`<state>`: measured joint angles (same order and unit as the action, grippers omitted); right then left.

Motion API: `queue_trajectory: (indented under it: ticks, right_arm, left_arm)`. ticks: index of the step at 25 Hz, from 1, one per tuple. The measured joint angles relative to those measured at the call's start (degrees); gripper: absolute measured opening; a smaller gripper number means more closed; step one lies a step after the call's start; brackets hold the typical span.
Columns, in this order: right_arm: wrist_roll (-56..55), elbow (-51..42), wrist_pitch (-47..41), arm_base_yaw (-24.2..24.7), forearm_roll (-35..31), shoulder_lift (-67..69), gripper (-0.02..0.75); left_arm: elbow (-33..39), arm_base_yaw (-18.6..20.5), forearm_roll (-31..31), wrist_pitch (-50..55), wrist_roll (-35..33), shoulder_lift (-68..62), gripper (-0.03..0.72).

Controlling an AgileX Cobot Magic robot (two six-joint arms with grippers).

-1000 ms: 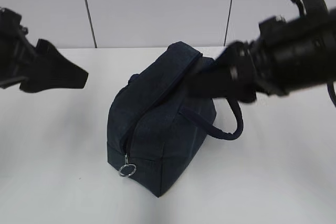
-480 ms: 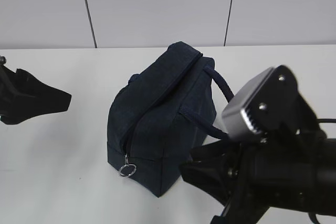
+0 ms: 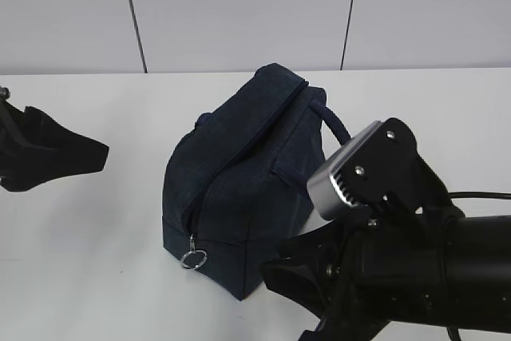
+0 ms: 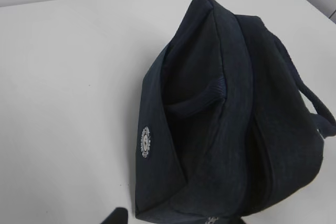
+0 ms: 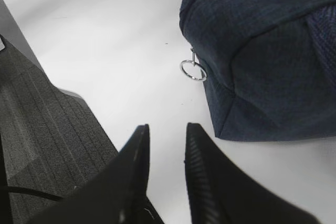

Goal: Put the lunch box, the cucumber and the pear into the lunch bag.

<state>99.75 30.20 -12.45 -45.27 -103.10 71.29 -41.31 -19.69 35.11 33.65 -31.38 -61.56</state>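
Note:
The dark navy lunch bag (image 3: 239, 189) stands mid-table, its zipper line running down to a metal ring pull (image 3: 192, 259) at the near end. One loop handle (image 3: 335, 125) arches on its right side. My right gripper (image 3: 285, 303) is low at the front right of the bag, open and empty. In the right wrist view its fingertips (image 5: 168, 127) are apart over bare table, just short of the ring pull (image 5: 193, 70) and the bag's corner (image 5: 262, 61). My left gripper (image 3: 100, 153) hovers left of the bag. The left wrist view shows the bag (image 4: 226, 119) from above. Lunch box, cucumber and pear are out of view.
The white table (image 3: 96, 229) ends at a near edge in the right wrist view, with dark ribbed flooring (image 5: 47, 129) and a cable (image 5: 26, 193) beyond it. A grey panelled wall (image 3: 239, 5) closes the back.
My right arm has swung down from beside the bag's top to low at its front right corner. My left gripper dropped a little, then held still. The bag has not moved.

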Motion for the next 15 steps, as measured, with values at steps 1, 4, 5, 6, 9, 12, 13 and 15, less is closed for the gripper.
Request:
queue_trajectory:
  ticks: [1,4,5,6,9,12,13,15]
  right_arm:
    - [-0.6,0.0,-0.4,0.0,0.0,0.0,0.192]
    - [-2.3,0.0,-0.5,0.0,0.2,0.0,0.192]
    - [-4.4,0.1,0.9,-0.6,2.2,-0.1,0.192]
    - [-9.7,0.6,4.0,-2.1,7.4,-0.2,0.192]
    - [-32.4,0.6,16.3,-8.8,27.1,-0.2,0.192]
    - [-61.4,-2.0,28.0,-15.1,57.9,0.3,0.192]
    - [-68.9,-2.5,29.9,-16.0,68.2,0.9,0.192]
    - [-84.5,-2.2,30.9,-16.7,87.8,2.7,0.185]
  left_arm:
    - [0.0,0.0,0.0,0.0,0.0,0.0,0.342]
    - [0.0,0.0,0.0,0.0,0.0,0.0,0.342]
    - [0.0,0.0,0.0,0.0,0.0,0.0,0.342]
    - [0.0,0.0,0.0,0.0,0.0,0.0,0.342]
    - [0.0,0.0,0.0,0.0,0.0,0.0,0.342]
    - [0.0,0.0,0.0,0.0,0.0,0.0,0.342]
    - [0.0,0.0,0.0,0.0,0.0,0.0,0.342]
    - [0.0,0.0,0.0,0.0,0.0,0.0,0.342]
